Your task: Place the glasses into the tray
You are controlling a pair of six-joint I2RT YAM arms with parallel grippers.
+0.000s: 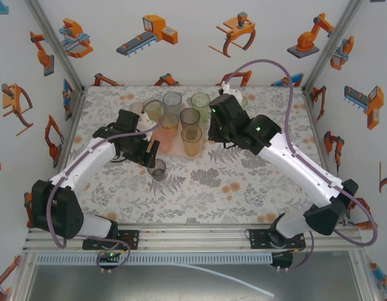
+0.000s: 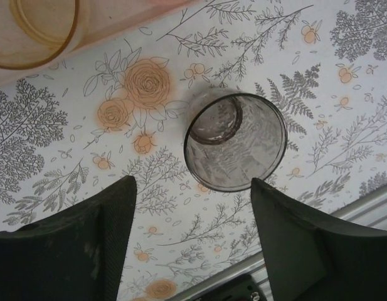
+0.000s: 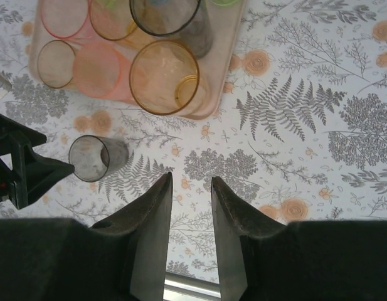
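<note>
A smoky grey glass point(image 1: 157, 169) point(image 2: 235, 141) point(image 3: 90, 158) stands upright on the floral cloth, a little in front of the pale pink tray point(image 1: 163, 143) point(image 3: 229, 58) point(image 2: 118, 19). My left gripper point(image 1: 152, 152) point(image 2: 193, 180) hangs over the cloth with its jaws wide apart. The grey glass sits just past the fingertips, not between them. Several glasses stand on the tray, among them an orange one point(image 1: 192, 139) point(image 3: 163, 76), a pink one point(image 1: 168, 122) and a dark grey one point(image 1: 190, 116). To the right of the tray my right gripper point(image 1: 212, 137) point(image 3: 191, 179) stands open by a narrow gap, with nothing in it.
Printed side walls and aluminium posts point(image 1: 64, 59) close in the table on three sides. A metal rail point(image 1: 193, 235) runs along the near edge. A purple cable point(image 1: 287, 119) loops over the right arm.
</note>
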